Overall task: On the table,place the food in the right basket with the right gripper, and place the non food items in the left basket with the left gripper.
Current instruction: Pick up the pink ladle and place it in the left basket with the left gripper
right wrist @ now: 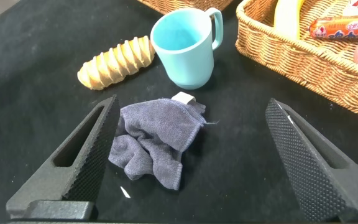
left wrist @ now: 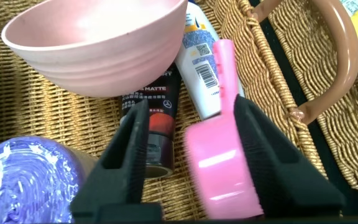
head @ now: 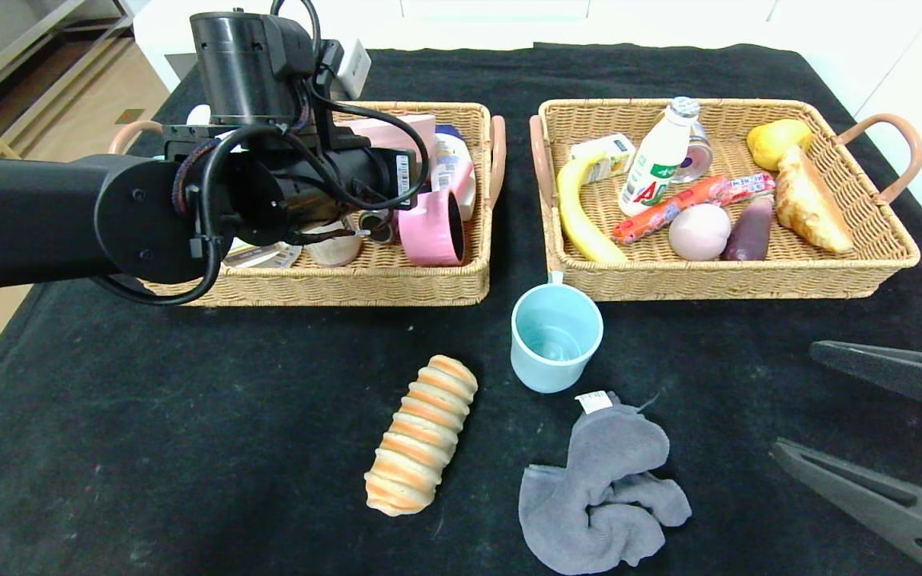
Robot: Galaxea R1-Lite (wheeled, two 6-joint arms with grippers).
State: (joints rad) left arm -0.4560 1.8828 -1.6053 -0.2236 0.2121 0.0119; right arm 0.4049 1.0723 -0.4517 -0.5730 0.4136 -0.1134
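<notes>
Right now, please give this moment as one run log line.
left gripper: over left basket, jaws apart around pink mug | right gripper: open above grey cloth | bread, cup: on table

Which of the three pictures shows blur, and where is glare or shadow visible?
Left wrist view: the pink mug between the jaws is smeared by motion, while the pink bowl stays sharp. Head view: even lighting, soft shadows, a bright washed-out strip along the far edge. Right wrist view: sharp, faint sheen inside the blue cup.
</notes>
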